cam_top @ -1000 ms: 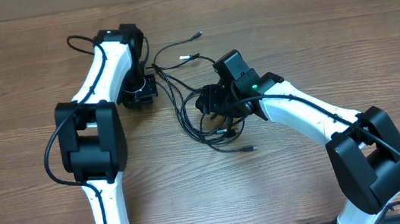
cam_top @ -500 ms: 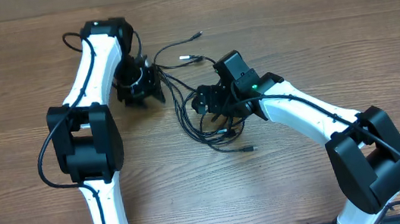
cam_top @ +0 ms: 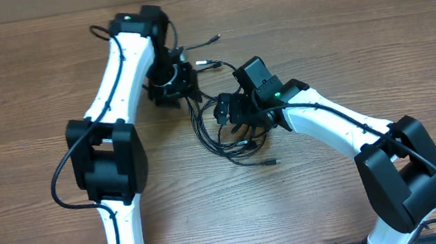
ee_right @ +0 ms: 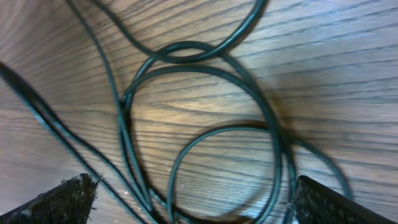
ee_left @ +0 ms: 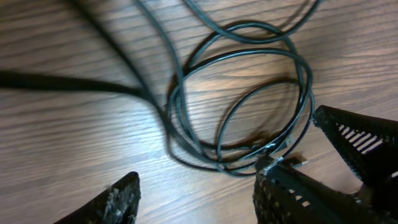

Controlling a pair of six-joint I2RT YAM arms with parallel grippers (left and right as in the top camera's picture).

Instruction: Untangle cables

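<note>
Presently the cables (cam_top: 200, 128) lie as one tangle on the table (cam_top: 373, 28), about midway between the left and right edges and nearer the far edge than the near one. The tangle's long axis runs far to near. Loose ends with plugs (cam_top: 215, 36) reach toward the far edge, a coil of several overlapping loops sits in the middle, and one tail trails off to the near right. The left gripper (cam_top: 180, 85) stands at the far-left end of the tangle, just beside the strands leaving the coil. The right gripper (cam_top: 232, 113) stands over the coil's right side and is the nearer of the two to the loops. In the left wrist view the fingers (ee_left: 121, 198) are spread wide. The coil lies on the wood ahead of and between them, and nothing is gripped. One fingertip is close to a plug (ee_left: 297, 160); whether they touch cannot be told. A black meshed part (ee_left: 364, 140) at that view's right edge cannot be assigned with certainty. In the right wrist view the fingers (ee_right: 68, 200) are likewise spread wide, with loops beneath the gap and nothing held. Judgement: no strand is yet separated. The coming move turns on each arm taking a different strand, the left at the far-left strands and the right at the coil, so that a pull apart toward the left and right edges would open the loops.
</note>
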